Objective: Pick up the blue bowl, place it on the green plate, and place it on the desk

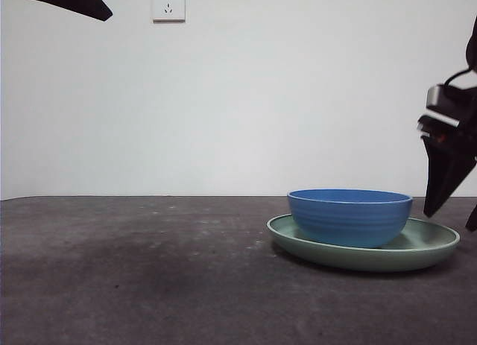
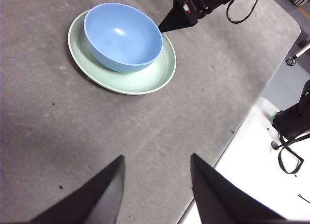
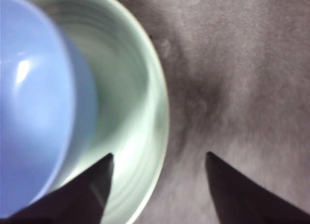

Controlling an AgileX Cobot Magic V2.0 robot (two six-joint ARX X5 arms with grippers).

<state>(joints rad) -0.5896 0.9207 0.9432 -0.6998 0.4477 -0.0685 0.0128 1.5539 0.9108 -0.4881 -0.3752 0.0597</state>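
The blue bowl (image 1: 350, 216) sits upright inside the green plate (image 1: 428, 248), and the plate lies flat on the desk (image 1: 134, 270), toward the right side of the front view. The bowl rests off-centre in the plate, nearer one rim, so a wide crescent of bare green shows on the other side (clearest in the left wrist view). The right gripper (image 3: 159, 158) hangs just above the plate's edge, close beside the bowl but touching neither; its jaws are spread wide apart with nothing between them, one jaw over the plate's inner slope and the other over bare desk. In the front view it shows as a dark pointed shape at the right edge, its tip just above the plate's far rim. The left gripper (image 2: 156, 167) is well apart from the dishes, high over bare desk, its jaws also parted and holding nothing. A white wall socket (image 1: 168, 4) sits on the wall behind.
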